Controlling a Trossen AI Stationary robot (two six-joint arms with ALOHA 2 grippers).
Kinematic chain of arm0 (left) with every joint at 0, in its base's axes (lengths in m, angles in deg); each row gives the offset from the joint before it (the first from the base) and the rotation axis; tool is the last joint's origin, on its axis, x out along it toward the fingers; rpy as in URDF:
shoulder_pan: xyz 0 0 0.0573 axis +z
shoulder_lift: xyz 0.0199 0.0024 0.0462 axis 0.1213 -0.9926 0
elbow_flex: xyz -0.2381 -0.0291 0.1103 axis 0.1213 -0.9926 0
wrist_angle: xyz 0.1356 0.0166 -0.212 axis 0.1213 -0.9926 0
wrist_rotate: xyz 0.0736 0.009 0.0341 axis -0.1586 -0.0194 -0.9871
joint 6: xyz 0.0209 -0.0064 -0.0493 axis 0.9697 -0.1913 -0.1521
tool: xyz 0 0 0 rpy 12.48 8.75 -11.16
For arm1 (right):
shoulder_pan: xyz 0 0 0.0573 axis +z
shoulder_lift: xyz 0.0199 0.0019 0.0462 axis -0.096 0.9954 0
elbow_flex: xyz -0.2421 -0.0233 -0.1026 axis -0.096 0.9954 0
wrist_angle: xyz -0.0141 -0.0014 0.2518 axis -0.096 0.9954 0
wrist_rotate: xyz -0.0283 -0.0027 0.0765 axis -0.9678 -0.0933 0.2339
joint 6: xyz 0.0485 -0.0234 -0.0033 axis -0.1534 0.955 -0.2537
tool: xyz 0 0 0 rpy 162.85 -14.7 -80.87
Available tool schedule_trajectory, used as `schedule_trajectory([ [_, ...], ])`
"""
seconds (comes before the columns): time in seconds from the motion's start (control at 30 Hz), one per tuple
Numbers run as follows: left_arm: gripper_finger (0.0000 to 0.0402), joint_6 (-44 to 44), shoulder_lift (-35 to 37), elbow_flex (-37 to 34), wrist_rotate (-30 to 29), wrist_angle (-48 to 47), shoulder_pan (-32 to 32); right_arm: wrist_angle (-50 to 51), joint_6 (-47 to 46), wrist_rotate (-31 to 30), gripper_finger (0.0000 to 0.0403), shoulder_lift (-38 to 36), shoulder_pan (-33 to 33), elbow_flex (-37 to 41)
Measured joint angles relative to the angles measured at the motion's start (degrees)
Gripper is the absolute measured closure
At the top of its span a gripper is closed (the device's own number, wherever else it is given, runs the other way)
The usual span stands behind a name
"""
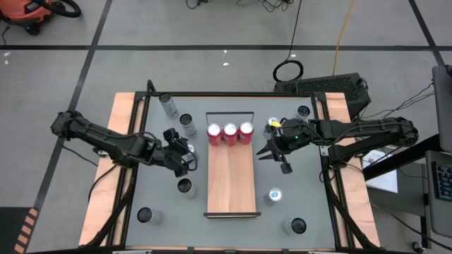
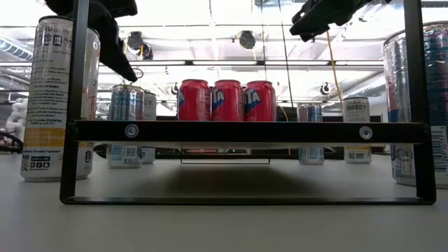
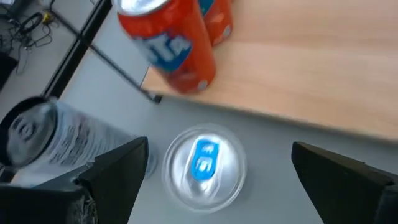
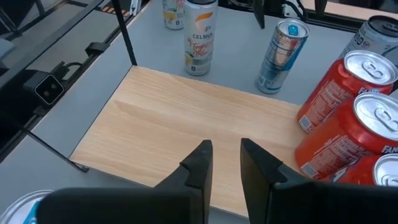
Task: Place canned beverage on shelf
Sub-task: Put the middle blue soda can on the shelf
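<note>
On shelf (image 1: pixel 231 180): three red cans (image 1: pixel 230 132) placed. Left claw (image 1: pixel 185 152) spread over silver can (image 3: pixel 204 163), ungrasped; right claw (image 1: pixel 274 149) pressed together, empty.

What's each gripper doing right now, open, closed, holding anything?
Left gripper: open, empty, above a silver blue-tabbed can beside the light-wood shelf.
Right gripper: nearly shut, holding nothing, beside the shelf.

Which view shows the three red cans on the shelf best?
The high view: all three red cans sit in a row at the railed end of the shelf. Low view shows them side-on behind a bar; right wrist crops them; left wrist catches only two.
</note>
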Motion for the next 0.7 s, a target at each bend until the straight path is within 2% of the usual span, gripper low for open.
schedule_trajectory([
  [0.5,0.0006,0.0,0.0,-0.5,3.2,-0.1,-0.3,0.4,0.3,0.0,0.0358,0.0,0.0,0.0],
  [0.7,0.0006,-2.9,0.0,-3.3,1.4,-0.1,-1.0,0.8,0.3,0.2,0.0358,0.0,0.0,0.0],
])
